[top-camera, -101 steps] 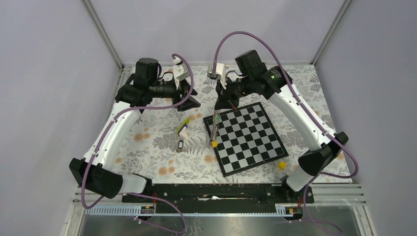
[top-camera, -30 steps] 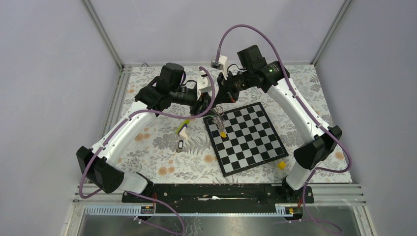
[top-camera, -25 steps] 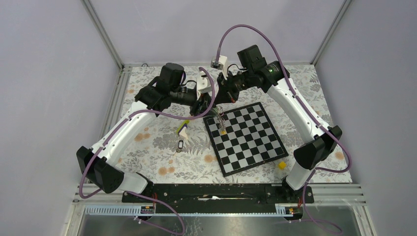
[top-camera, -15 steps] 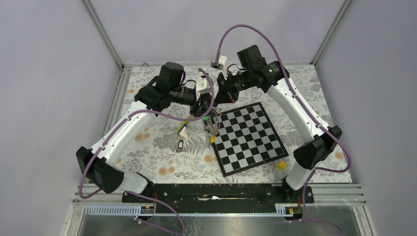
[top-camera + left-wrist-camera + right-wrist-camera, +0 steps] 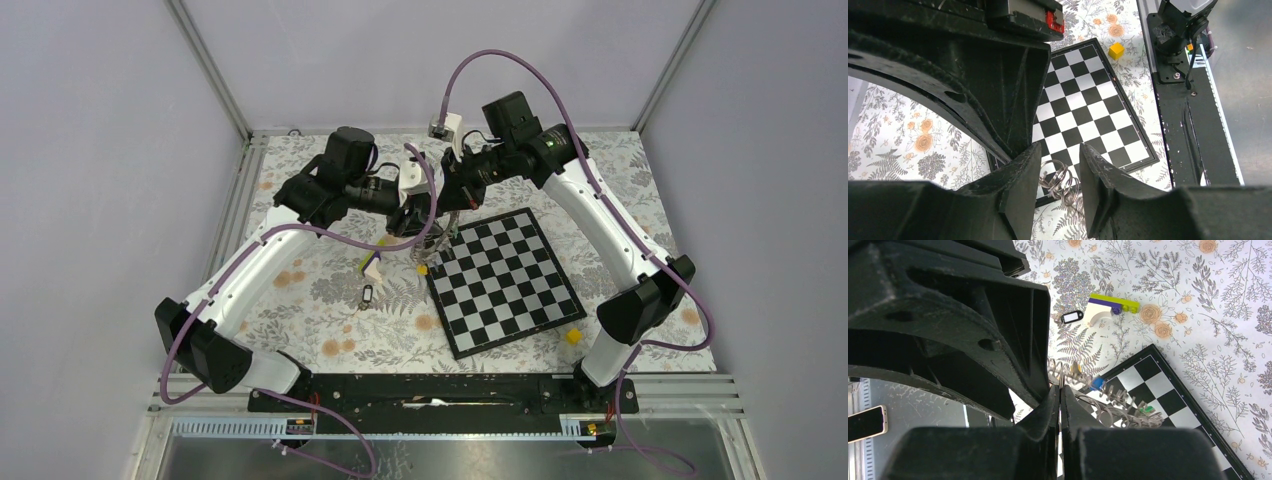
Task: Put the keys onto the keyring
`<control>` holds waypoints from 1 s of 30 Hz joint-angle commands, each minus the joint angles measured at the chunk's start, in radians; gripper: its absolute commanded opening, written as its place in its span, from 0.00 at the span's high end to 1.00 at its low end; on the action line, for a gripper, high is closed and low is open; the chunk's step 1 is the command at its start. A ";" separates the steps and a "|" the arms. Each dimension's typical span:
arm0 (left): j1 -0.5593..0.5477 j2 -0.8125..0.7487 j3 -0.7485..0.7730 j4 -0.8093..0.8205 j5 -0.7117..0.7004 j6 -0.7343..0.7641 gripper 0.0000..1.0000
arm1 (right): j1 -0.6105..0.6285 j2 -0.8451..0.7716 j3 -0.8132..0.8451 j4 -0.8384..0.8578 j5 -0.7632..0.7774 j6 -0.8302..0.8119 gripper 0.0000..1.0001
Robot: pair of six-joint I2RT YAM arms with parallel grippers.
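1. the keyring (image 5: 1118, 396) hangs in the air over the left edge of the chessboard (image 5: 505, 285), pulled out into a loose, stretched coil between the two grippers.
2. the right gripper (image 5: 1058, 390) is clamped tight, with a thin strand of the ring pinched between its fingertips.
3. the left gripper (image 5: 1058, 150) stands part-way open, and the ring's loops sit in the gap between its fingers (image 5: 1020, 185). i can't tell whether the pads press on them.
4. three keys ride on the coil: the yellow key (image 5: 1075, 368), the blue key (image 5: 1096, 384) just beside it, and the green key (image 5: 1146, 410) farther along, over the board.
5. the black key (image 5: 1071, 317) lies flat on the flowered table cover (image 5: 320, 330), off the ring, near a lime-and-white wedge (image 5: 1105, 307) but not touching it.
6. a small yellow block (image 5: 573, 336) sits on the cover just beside the board's near right corner.
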 commanded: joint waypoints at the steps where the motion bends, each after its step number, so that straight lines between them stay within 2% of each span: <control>1: -0.003 -0.003 -0.001 0.049 -0.019 0.050 0.60 | -0.004 -0.008 0.007 0.013 -0.049 0.019 1.00; 4: -0.003 -0.003 -0.006 0.026 -0.044 0.102 0.58 | -0.004 -0.009 0.002 0.012 -0.051 0.019 1.00; 10: -0.003 0.004 0.015 -0.100 -0.085 0.289 0.48 | -0.004 -0.010 -0.007 0.008 -0.054 0.019 1.00; 17: -0.003 0.012 0.044 -0.151 -0.132 0.367 0.52 | -0.005 -0.008 -0.008 0.009 -0.061 0.019 1.00; 21: -0.003 0.017 0.066 -0.175 -0.149 0.393 0.61 | -0.004 -0.007 -0.013 0.006 -0.062 0.018 1.00; 30: -0.002 0.032 0.153 -0.235 -0.166 0.429 0.98 | -0.004 -0.011 -0.020 0.002 -0.057 0.012 1.00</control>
